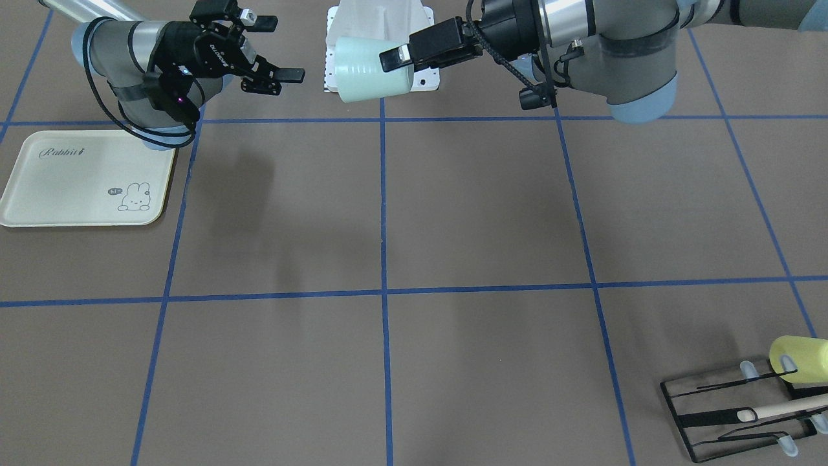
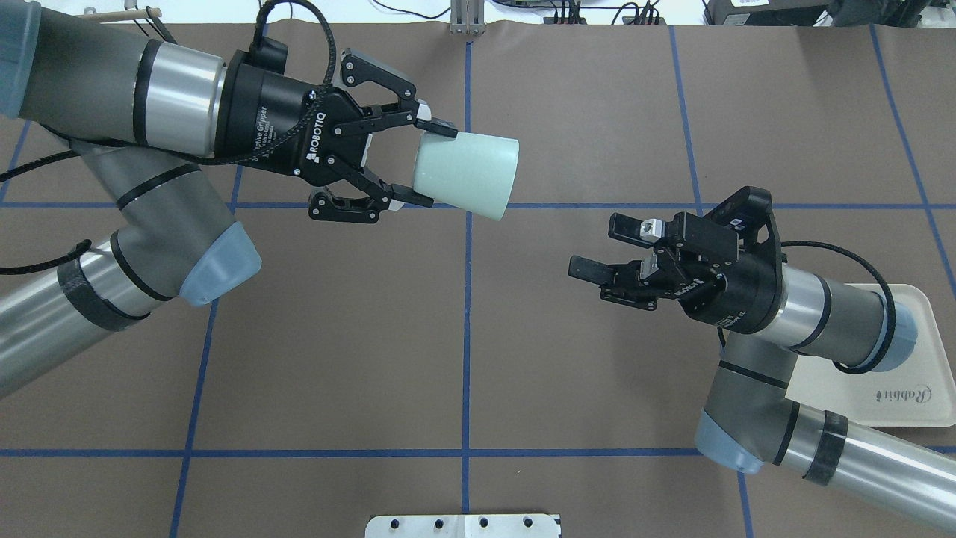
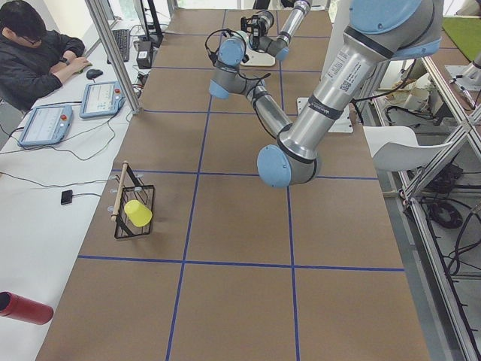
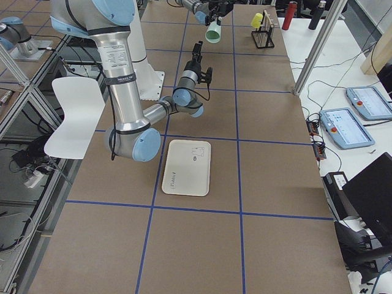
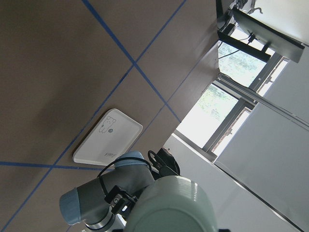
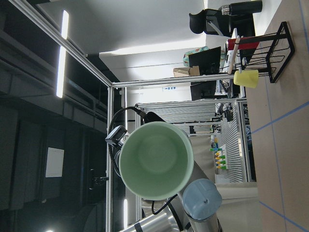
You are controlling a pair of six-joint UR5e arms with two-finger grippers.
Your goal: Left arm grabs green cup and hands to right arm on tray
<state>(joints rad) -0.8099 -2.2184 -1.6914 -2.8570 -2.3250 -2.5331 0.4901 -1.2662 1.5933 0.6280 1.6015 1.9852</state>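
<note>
My left gripper (image 2: 429, 164) is shut on the base end of the green cup (image 2: 470, 175) and holds it on its side in the air, with the mouth turned toward the right arm. The cup also shows in the front view (image 1: 362, 68), where one finger (image 1: 396, 57) lies across it. Its open mouth shows near the middle of the right wrist view (image 6: 154, 159). My right gripper (image 2: 595, 246) is open and empty, a short gap from the cup and facing it; it also shows in the front view (image 1: 281, 50). The cream tray (image 2: 907, 366) lies flat under the right arm's forearm and shows empty in the front view (image 1: 65, 188).
A black wire rack (image 1: 731, 414) with a yellow cup (image 1: 799, 359) and a wooden stick stands at the far corner on the left arm's side. A white mounting plate (image 2: 463, 525) sits at the robot's base. An operator (image 3: 37, 53) sits at the side desk.
</note>
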